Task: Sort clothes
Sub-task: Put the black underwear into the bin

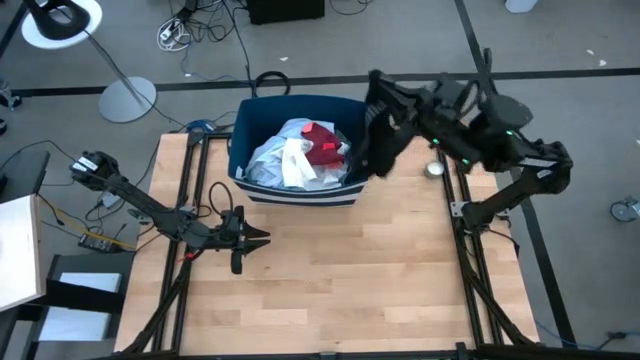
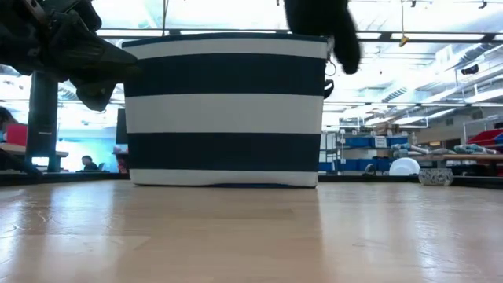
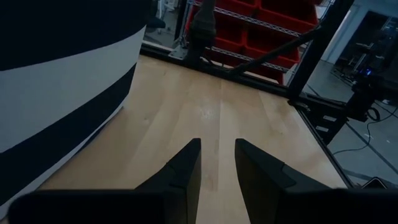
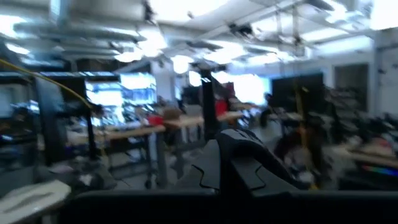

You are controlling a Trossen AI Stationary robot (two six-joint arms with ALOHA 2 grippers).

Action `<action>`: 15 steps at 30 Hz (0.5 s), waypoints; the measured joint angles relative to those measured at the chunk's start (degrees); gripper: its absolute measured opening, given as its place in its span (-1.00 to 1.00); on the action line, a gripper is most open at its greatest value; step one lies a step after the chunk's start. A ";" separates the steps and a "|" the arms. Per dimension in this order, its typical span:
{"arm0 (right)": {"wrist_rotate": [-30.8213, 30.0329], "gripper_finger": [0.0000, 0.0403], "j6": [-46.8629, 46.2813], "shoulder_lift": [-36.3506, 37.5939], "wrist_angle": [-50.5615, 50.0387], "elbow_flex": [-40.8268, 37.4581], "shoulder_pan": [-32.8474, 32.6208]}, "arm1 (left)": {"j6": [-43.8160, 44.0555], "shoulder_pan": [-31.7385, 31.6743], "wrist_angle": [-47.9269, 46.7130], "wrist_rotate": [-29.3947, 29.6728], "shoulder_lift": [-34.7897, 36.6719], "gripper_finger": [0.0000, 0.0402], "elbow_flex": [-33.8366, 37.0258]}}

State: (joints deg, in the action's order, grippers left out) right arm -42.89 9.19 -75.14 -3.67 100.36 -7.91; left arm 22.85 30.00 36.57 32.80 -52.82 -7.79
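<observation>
A navy bin with white stripes [image 1: 300, 195] stands at the table's far middle. It holds a heap of clothes [image 1: 290, 160]: light blue and white pieces with a dark red piece [image 1: 322, 143] on top. My right gripper [image 1: 385, 95] is raised above the bin's right end, shut on a black garment [image 1: 380, 135]. The garment also shows at the top of the low view [image 2: 318, 23]. My left gripper [image 1: 262, 238] hovers well above the table in front of the bin's left half, open and empty [image 3: 217, 162]. My right gripper holds the black garment by its upper part [image 1: 383, 110], and the cloth hangs down below the fingers, clear of the table, over the bin's right end. In the right wrist view dark cloth [image 4: 242, 162] covers the fingers, so which edge or how many layers cannot be told.
Bare wooden table [image 1: 350, 290] spreads in front of the bin. A small round silver thing [image 1: 434, 168] lies at the far right beside the bin. Black frame rails [image 1: 470, 250] run along both table sides.
</observation>
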 joint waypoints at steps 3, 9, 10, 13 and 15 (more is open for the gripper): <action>8.05 -1.00 0.09 -2.24 4.62 0.00 3.40 | -0.02 0.02 -0.06 0.00 0.00 -0.48 0.00; 20.07 -1.00 0.05 -7.78 13.01 -0.02 9.91 | -0.02 0.00 -0.06 0.00 0.00 -0.48 0.00; 21.40 -1.00 -0.13 -8.59 13.27 -0.02 10.83 | -0.02 0.02 -0.06 0.00 0.00 -0.48 0.00; 22.35 -1.00 -1.20 -10.59 10.11 -0.02 13.04 | -0.02 0.02 -0.06 0.00 0.00 -0.48 0.00; 21.83 -1.00 -2.86 -11.70 4.95 -0.02 14.39 | -0.02 0.00 -0.08 0.00 0.00 -0.48 0.00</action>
State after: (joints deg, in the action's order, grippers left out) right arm -21.06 6.33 -86.84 1.28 100.33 6.48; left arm 22.83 30.00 36.49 32.80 -52.82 -7.79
